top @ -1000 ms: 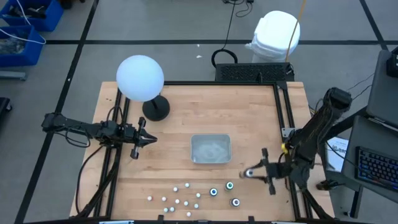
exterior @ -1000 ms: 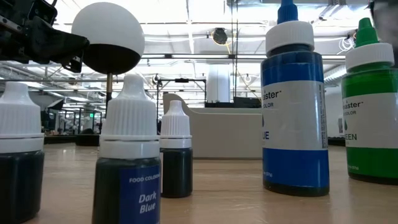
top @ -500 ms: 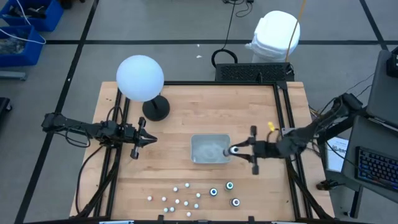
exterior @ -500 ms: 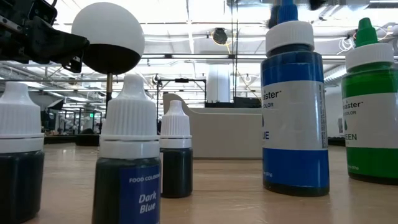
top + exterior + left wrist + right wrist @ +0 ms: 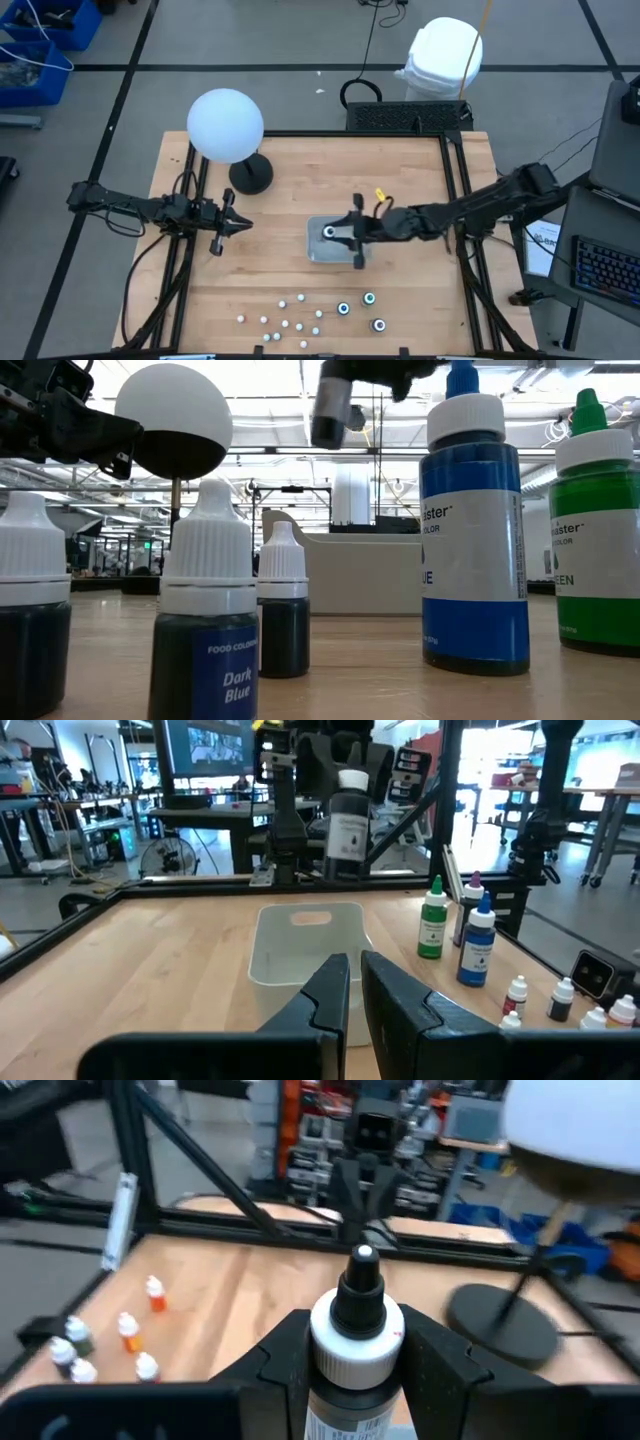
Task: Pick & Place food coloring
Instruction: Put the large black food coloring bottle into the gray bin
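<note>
While the left gripper (image 5: pixel 232 226) waits shut by the table's left edge, the right gripper (image 5: pixel 343 233) holds one dark food coloring bottle (image 5: pixel 348 822) upright over the clear tray (image 5: pixel 316 250), seemingly for release

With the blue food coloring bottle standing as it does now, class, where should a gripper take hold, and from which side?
Probably grip the blue bottle across its straight body, below the cap, coming in level from the side: it stands upright with the green bottle close beside it.
</note>
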